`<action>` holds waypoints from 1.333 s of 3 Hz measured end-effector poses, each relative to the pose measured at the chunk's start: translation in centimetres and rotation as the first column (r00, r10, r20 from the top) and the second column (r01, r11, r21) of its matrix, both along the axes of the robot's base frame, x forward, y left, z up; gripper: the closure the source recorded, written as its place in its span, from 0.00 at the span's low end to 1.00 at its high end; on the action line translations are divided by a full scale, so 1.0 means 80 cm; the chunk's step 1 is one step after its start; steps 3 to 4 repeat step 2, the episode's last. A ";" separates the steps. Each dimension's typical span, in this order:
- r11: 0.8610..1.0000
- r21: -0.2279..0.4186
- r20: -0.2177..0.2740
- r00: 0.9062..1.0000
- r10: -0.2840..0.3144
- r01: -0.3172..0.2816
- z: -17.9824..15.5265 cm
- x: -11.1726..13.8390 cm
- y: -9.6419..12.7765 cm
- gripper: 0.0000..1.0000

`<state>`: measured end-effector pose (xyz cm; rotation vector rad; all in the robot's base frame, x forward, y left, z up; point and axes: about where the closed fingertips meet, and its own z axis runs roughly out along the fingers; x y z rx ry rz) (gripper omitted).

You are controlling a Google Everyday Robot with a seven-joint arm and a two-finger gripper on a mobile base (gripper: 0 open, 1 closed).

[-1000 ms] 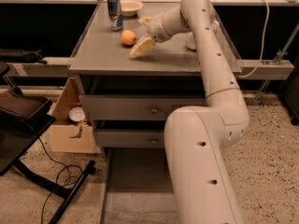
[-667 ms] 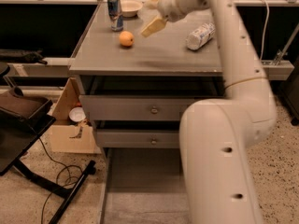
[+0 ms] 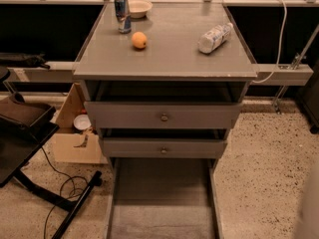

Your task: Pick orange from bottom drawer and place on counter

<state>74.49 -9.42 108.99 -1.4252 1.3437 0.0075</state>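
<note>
The orange (image 3: 139, 40) sits on the counter (image 3: 169, 59), left of the middle, just in front of a drink can (image 3: 121, 13). The bottom drawer (image 3: 162, 218) is pulled out at the foot of the cabinet, and its grey floor shows nothing on it. The gripper is out of view. Only a pale blurred part of the arm (image 3: 309, 208) shows at the right edge.
A white plastic bottle (image 3: 215, 37) lies on its side on the counter's right. A white bowl (image 3: 139, 7) stands at the back left. Two knobbed drawers (image 3: 162, 116) are slightly open. A cardboard box (image 3: 75, 133), a black stand and cables lie on the floor at left.
The arm and gripper, which hovered over the counter beside the orange, have lifted away and left the view. The orange stays on the counter.
</note>
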 end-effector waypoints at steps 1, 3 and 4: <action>0.998 0.043 0.145 0.988 -0.060 0.054 0.101 -0.092 -0.025 0.75; 0.983 0.048 0.226 0.956 -0.185 0.178 0.139 -0.184 -0.058 0.44; 0.983 0.048 0.226 0.956 -0.185 0.178 0.139 -0.184 -0.058 0.44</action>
